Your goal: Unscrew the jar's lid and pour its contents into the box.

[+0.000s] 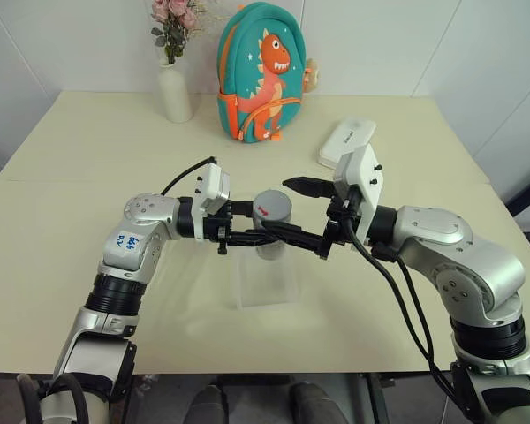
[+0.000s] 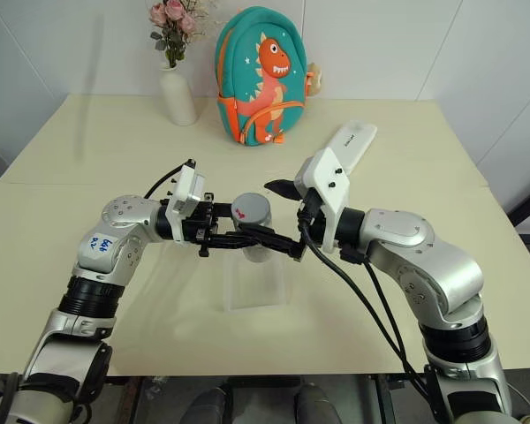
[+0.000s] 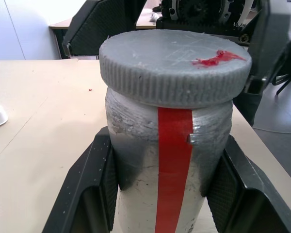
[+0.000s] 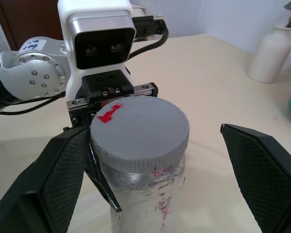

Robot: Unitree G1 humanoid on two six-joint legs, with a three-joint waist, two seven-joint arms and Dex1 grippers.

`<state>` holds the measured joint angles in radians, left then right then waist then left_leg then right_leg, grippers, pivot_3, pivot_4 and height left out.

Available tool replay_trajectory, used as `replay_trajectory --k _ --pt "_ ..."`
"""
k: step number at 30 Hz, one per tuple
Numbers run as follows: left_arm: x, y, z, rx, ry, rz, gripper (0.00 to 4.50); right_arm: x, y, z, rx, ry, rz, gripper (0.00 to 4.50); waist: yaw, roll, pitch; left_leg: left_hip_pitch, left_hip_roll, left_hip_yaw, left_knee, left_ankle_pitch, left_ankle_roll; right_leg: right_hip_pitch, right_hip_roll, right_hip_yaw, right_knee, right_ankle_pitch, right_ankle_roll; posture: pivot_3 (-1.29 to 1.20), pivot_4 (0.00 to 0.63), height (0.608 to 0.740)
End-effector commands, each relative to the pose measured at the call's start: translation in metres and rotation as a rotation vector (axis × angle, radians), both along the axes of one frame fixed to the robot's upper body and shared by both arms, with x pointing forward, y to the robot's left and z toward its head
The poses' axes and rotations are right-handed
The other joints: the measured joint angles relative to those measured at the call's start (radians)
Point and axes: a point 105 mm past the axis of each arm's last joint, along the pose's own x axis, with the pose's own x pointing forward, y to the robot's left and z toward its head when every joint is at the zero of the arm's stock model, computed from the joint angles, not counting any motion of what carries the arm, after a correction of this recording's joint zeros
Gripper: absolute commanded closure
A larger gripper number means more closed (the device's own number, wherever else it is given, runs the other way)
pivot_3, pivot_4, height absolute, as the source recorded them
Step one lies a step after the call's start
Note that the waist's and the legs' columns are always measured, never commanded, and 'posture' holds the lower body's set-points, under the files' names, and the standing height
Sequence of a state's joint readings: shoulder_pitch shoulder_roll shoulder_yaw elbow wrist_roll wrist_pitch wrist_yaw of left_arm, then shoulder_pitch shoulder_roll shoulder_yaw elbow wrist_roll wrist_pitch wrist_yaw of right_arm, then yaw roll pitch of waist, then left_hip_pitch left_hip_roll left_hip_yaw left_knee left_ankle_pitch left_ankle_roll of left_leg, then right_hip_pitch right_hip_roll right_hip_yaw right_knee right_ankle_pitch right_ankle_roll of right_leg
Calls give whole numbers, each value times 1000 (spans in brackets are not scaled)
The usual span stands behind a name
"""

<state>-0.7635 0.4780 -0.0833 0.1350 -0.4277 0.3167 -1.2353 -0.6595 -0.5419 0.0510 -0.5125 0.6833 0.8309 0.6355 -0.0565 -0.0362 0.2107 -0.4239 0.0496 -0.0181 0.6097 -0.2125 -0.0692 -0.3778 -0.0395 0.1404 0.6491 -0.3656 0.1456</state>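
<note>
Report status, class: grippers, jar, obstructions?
Left gripper shut on jar. Right gripper open around lid, still on. Box below, nothing blocking.

jar (image 1: 272, 221) above box (image 1: 267, 281), probably between hands

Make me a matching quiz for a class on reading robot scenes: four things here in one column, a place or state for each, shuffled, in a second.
Things:
1. jar
2. lid
3. right gripper
4. box

States:
A. open, fingers on either side of the lid
B. on the table under the jar
C. on the jar, red mark on top
D. clamped in the shut left gripper

Pairs: 1-D, 2-C, 3-A, 4-B
</note>
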Motion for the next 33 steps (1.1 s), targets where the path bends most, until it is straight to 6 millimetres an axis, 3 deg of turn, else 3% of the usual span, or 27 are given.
replay_trajectory --k 1,28,31,33 --pt "-2 -2 8 -4 -44 -14 2508 -14 3 10 21 -46 55 36 0 0 0 0 0 0 0 0 0 0 0 0 0 0 0 0 150 740" --pt "-3 -3 9 -8 -47 -20 2508 -3 19 14 67 -74 76 36 0 0 0 0 0 0 0 0 0 0 0 0 0 0 0 0 150 740" --pt "-3 -4 8 -8 -46 -21 2508 -4 19 17 89 -78 85 590 0 0 0 0 0 0 0 0 0 0 0 0 0 0 0 0 150 740" --pt "-3 -4 8 -8 -45 -20 2508 -5 20 18 95 -80 90 1281 0 0 0 0 0 0 0 0 0 0 0 0 0 0 0 0 150 740"
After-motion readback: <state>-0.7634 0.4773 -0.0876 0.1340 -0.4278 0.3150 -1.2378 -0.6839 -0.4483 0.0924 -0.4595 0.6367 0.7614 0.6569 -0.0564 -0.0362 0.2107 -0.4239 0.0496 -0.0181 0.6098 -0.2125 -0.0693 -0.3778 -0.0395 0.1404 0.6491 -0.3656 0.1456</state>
